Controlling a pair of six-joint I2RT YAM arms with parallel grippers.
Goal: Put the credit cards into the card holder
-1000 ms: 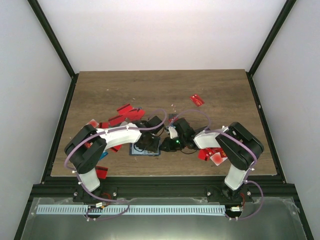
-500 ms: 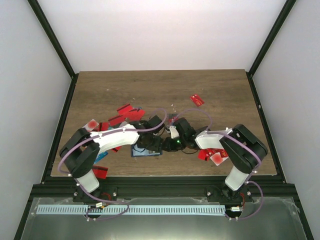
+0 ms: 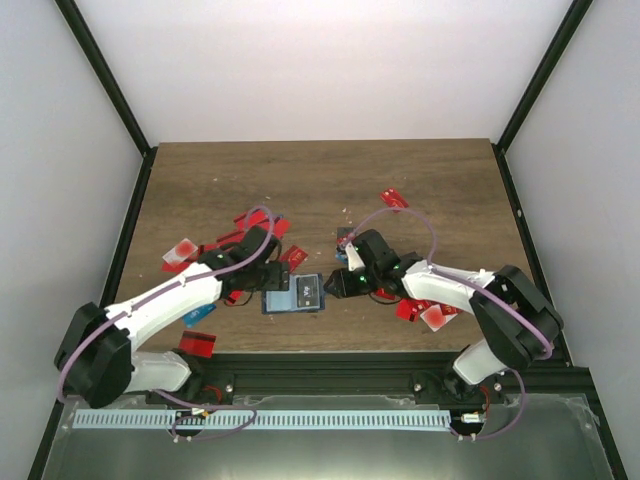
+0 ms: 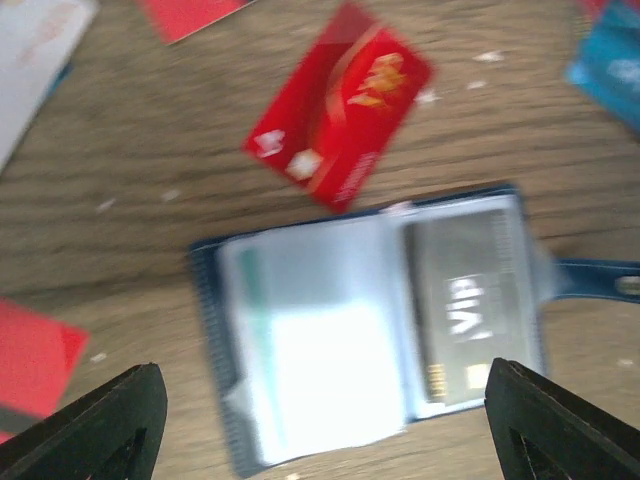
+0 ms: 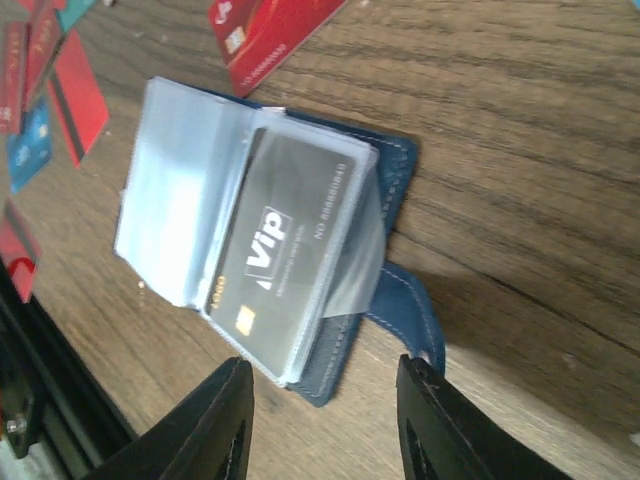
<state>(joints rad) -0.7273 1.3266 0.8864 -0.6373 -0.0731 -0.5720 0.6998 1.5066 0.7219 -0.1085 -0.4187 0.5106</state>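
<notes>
Pose: left arm reaches low toward table centre; left gripper (image 4: 322, 410) spread wide, empty, over open card holder (image 4: 330, 320). Right gripper (image 5: 325, 420) parted, empty, beside holder. VIP card (image 5: 285, 260) sleeved.

Open card holder (image 5: 392, 180) on the wooden table (image 5: 520, 150), grey VIP card (image 5: 285, 260) in its clear sleeve (image 5: 350, 265) — red card (image 5: 270, 35) just beyond it, right gripper (image 5: 325, 420) with jaws parted.

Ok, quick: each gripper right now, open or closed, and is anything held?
Left gripper: open, holding nothing.
Right gripper: open, holding nothing.
</notes>
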